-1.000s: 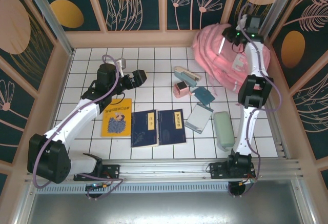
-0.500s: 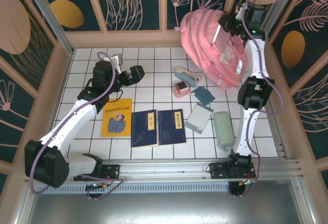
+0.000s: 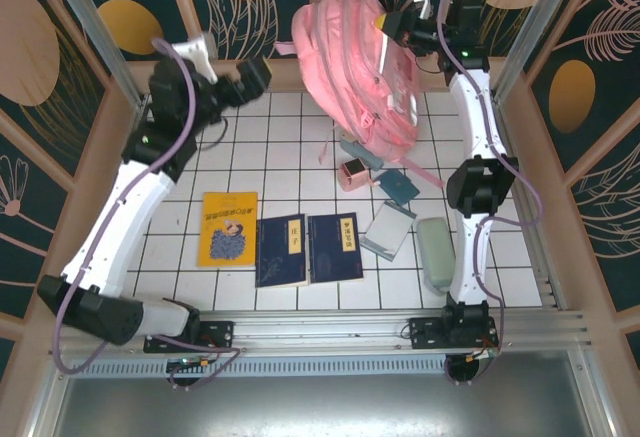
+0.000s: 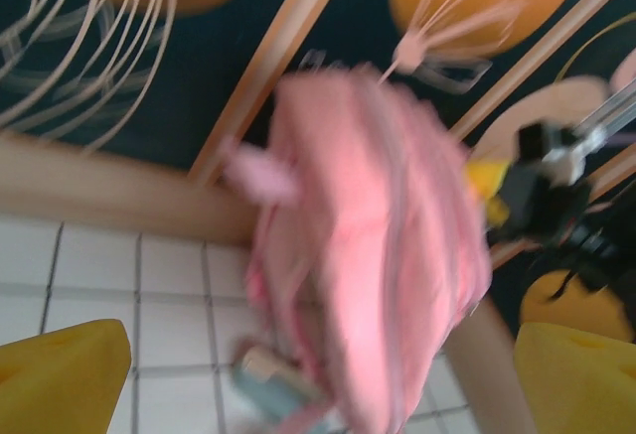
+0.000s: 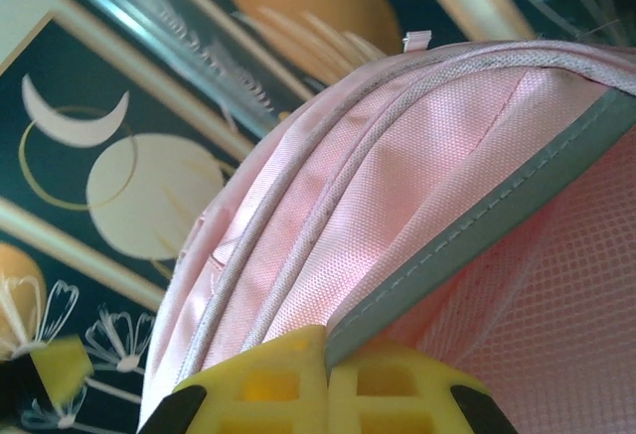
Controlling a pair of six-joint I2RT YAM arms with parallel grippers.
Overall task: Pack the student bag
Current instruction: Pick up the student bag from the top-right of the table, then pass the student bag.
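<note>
Lifted higher and swung leftward since half a second before, the student bag (image 3: 360, 82) hung in the overhead view from the right gripper (image 3: 405, 22), which held its top edge near the back wall. The left gripper (image 3: 252, 72) had risen too and stood well apart on the bag's left, facing it. Below the bag, the white tiled table (image 3: 270, 147) carried a yellow book (image 3: 228, 228), two dark blue books (image 3: 283, 250) side by side, a pale green case (image 3: 437, 252) and a few smaller items. Dark panels painted with orange discs and pale plants walled the cell

From the left wrist, the bag showed blurred ahead, framed between the widely spread yellow fingers (image 4: 60, 379) and touching neither. Tiles and the wooden wall base lay behind it

From the right wrist, the yellow pads (image 5: 268, 384) were pressed together on a grey reflective strip (image 5: 477, 225) at the bag's edge, with pink fabric and mesh rising above them
</note>
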